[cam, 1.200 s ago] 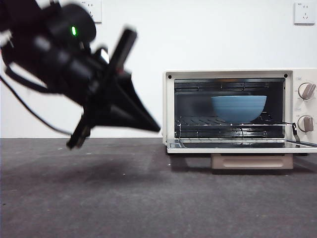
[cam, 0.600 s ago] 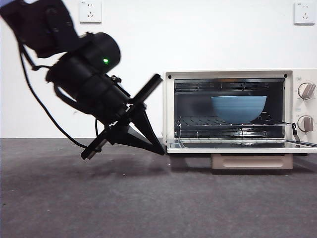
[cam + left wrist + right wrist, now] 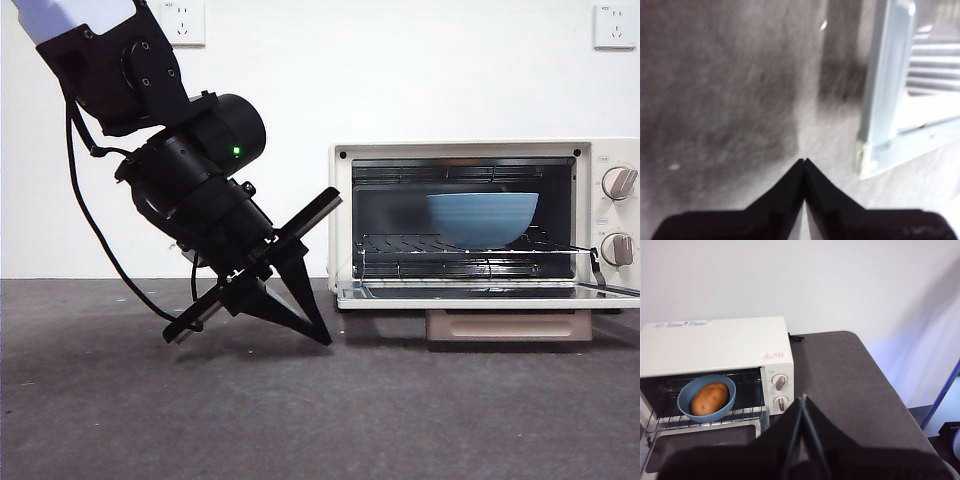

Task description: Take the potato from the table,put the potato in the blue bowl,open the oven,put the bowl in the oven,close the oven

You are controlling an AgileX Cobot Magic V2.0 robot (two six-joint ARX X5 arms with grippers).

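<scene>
The cream-white oven (image 3: 480,225) (image 3: 715,347) stands at the right with its door (image 3: 490,293) folded down flat. Inside, on the wire rack, sits the blue bowl (image 3: 482,218) (image 3: 707,398). The orange-brown potato (image 3: 709,398) lies in the bowl, seen only from the right wrist view. My left gripper (image 3: 325,338) (image 3: 804,161) is shut and empty, tips low over the table (image 3: 300,410) just left of the open door's corner (image 3: 867,160). My right gripper (image 3: 803,397) is shut, held high above the table and away from the oven.
The door's beige handle (image 3: 508,325) hangs below the open door's front edge. Two knobs (image 3: 618,183) sit on the oven's right panel. A black cable (image 3: 95,230) trails from the left arm. The table's right edge (image 3: 890,390) lies beyond the oven.
The left arm has swung down and to the right, bringing its shut tips from a little higher to just above the table beside the door's corner. Bowl and oven have not moved.
</scene>
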